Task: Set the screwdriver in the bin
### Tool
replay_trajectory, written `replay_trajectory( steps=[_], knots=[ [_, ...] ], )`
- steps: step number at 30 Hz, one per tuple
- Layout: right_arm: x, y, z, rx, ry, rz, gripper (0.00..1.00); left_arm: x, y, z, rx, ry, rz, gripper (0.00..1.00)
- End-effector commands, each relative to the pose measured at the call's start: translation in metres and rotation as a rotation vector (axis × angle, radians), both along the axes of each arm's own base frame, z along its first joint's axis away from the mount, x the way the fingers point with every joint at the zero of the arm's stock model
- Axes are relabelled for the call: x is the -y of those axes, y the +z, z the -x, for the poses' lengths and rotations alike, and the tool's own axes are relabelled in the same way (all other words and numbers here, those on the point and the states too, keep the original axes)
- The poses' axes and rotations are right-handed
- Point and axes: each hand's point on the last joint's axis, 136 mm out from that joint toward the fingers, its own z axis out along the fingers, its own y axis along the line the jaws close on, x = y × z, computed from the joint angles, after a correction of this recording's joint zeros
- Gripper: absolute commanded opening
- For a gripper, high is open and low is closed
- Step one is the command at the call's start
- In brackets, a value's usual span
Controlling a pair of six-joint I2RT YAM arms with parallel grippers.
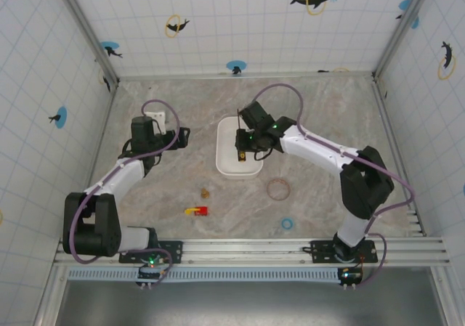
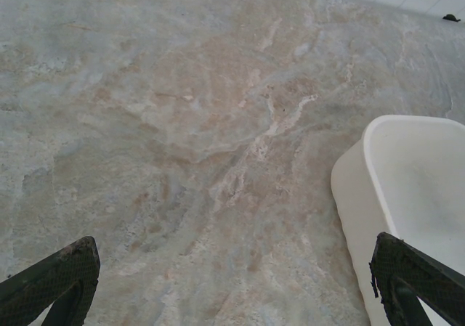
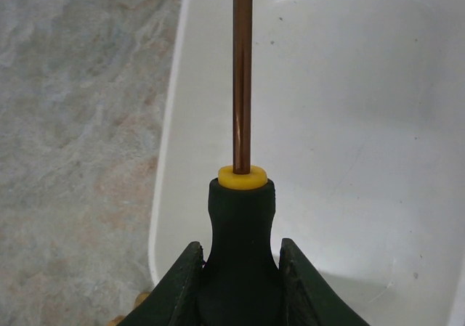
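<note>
Black with a yellow collar, the handle of the screwdriver (image 3: pixel 242 217) is pinched between the two fingers of my right gripper (image 3: pixel 240 275), which are clamped around its middle. The thin coppery shaft runs straight out ahead of the fingers, above the floor of the white bin (image 3: pixel 349 123) and close to one long wall. In the top view the long axis lies along the bin's length, with the tip toward the far wall and the handle toward the arm bases. I can't tell whether the tip touches the bin floor. My left gripper (image 2: pixel 231 261) is spread wide over the marble table (image 2: pixel 182 123), with the bin's rounded corner just beside one finger.
</note>
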Motion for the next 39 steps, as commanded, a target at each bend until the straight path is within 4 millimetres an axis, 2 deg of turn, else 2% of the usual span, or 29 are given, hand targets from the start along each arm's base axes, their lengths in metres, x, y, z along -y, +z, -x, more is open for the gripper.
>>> replay_trajectory(
  steps=[1,8,18,39],
  knots=[
    [-0.006,0.007,-0.014,0.024,-0.065,-0.018,0.01,0.002,0.008,-0.001,0.019,-0.015,-0.014,0.98],
    [-0.01,-0.02,-0.014,-0.028,-0.073,0.02,0.02,0.002,0.006,-0.001,0.012,-0.015,-0.015,0.98],
    [-0.012,-0.047,-0.017,-0.076,-0.078,0.086,0.02,0.003,0.005,-0.001,0.022,-0.036,-0.04,0.97],
    [-0.01,-0.082,-0.015,-0.132,-0.079,0.165,0.07,0.007,0.002,0.0,0.015,-0.048,-0.011,0.98]
  ],
)
